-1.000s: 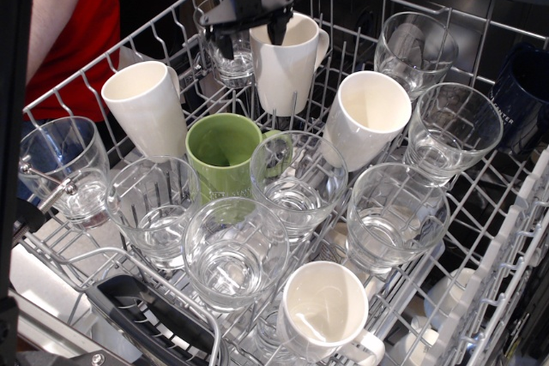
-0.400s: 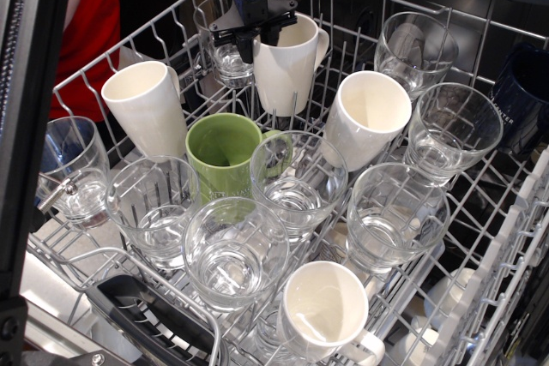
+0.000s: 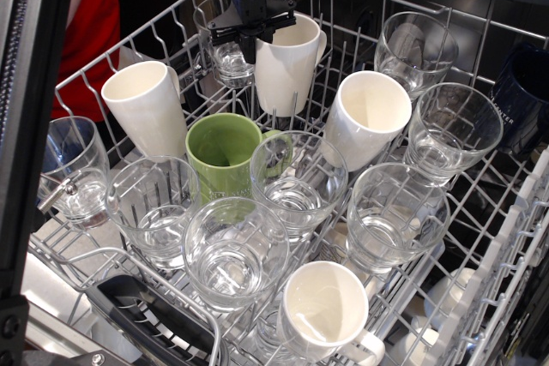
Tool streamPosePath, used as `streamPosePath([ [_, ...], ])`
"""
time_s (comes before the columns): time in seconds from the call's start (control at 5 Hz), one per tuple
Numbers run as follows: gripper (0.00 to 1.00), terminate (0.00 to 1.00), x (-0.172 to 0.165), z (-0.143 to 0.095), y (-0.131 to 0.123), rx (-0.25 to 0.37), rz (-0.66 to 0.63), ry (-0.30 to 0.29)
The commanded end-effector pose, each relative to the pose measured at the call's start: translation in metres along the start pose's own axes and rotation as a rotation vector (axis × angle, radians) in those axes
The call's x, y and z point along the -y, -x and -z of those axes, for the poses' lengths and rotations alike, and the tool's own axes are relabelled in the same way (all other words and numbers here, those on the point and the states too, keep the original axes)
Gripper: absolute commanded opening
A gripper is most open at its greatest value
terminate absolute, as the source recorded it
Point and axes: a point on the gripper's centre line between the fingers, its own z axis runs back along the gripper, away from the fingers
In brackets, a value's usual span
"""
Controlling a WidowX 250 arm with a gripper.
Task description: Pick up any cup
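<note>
Several cream-white cups stand in a wire dishwasher rack. My gripper comes down from the top at the back of the rack. It is shut on the left rim of the rear cup, one finger inside the mouth and one outside. That cup stands slightly tilted, its small handle on the right. Other cream cups stand at the left, at the right of centre and at the front.
A green mug stands mid-rack among several clear glass tumblers, one right beside my gripper. A dark blue mug is at the far right. A person in red stands at the left behind a dark post.
The fingers have closed from a wide spread onto the rear cup's left rim. The cup has shifted slightly. The dark post at the left moved into view.
</note>
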Motion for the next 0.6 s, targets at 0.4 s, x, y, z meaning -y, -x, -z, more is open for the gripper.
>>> streamPosePath([
  [0.4, 0.00, 0.00, 0.017, -0.138, -0.036, 0.070, 0.237, 0.204],
])
